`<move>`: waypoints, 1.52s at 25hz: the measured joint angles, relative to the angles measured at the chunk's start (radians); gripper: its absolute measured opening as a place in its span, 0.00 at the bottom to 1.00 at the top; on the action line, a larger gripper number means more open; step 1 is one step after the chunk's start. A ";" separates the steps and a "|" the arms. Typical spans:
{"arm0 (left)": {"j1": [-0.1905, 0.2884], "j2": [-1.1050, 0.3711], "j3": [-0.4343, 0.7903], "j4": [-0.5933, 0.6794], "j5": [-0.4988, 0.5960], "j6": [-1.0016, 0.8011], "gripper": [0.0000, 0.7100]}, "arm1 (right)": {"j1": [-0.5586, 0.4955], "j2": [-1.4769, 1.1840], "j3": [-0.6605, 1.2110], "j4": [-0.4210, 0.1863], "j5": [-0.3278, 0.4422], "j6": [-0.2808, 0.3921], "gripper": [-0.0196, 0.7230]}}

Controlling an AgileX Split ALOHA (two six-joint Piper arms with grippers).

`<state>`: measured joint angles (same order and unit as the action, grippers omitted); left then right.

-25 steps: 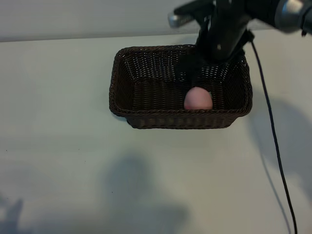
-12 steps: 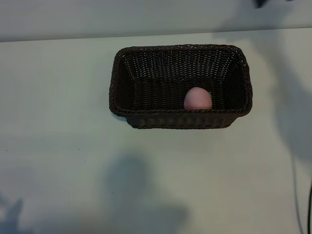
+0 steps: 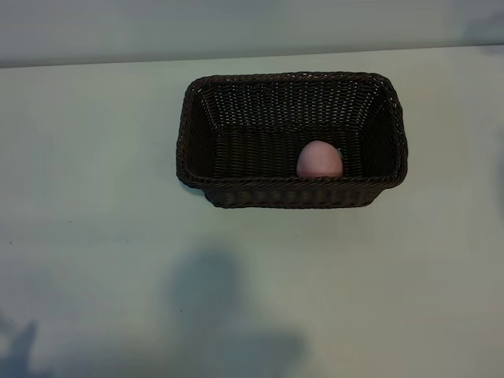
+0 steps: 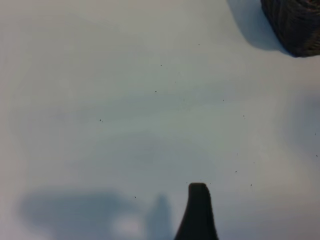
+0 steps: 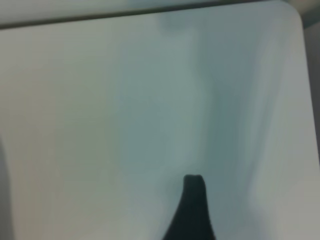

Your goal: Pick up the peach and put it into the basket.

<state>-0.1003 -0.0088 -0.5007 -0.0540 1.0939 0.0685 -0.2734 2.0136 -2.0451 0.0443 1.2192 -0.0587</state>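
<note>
Peach (image 3: 320, 160): resting inside the basket (image 3: 197, 134), near its front wall.
Left jaws: released, empty over bare surface (image 4: 125, 100).
Right jaws: empty over bare surface.
Left to do: nothing, I'd judge.

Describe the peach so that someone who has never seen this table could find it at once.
On the pale table stands one large dark-brown woven basket, toward the far edge. Look inside it, against the near wall and right of the middle: the peach lies there. It is the only thing in the basket, small, round and pale pink against the dark wicker.
</note>
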 joint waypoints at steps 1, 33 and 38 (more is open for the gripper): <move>0.000 0.000 0.000 0.000 0.000 0.000 0.84 | -0.013 -0.005 0.004 0.006 0.000 0.000 0.83; 0.000 0.000 0.000 0.000 0.000 0.001 0.83 | 0.029 -1.536 0.874 0.083 -0.020 -0.050 0.83; 0.000 0.000 0.000 0.000 0.000 0.001 0.83 | 0.078 -1.749 1.049 0.060 -0.059 -0.041 0.83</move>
<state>-0.1003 -0.0088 -0.5007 -0.0540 1.0939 0.0693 -0.1958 0.2645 -0.9957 0.1045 1.1602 -0.0996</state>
